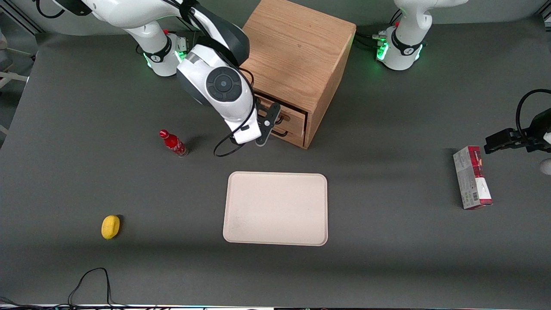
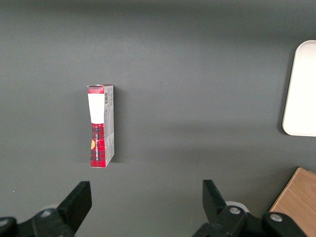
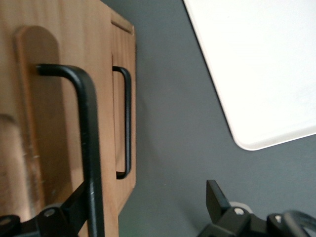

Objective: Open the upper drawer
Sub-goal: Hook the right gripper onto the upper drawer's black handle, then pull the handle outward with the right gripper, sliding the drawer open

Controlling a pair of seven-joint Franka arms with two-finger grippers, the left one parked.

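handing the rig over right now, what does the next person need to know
Gripper: open, at the cabinet front, one finger each side of the upper drawer handle, not yet clamped.
Upper drawer: looks shut or barely out. Lower drawer shut.
Done: reach and line-up on the handle.
Left: close on the handle, pull straight out toward the tray.

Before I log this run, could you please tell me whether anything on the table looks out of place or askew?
The oak cabinet sits turned at an angle to the table edges, and the red carton lies flat on its side. Nothing looks spilled or damaged. The end effector is at the upper drawer, open around its black handle.
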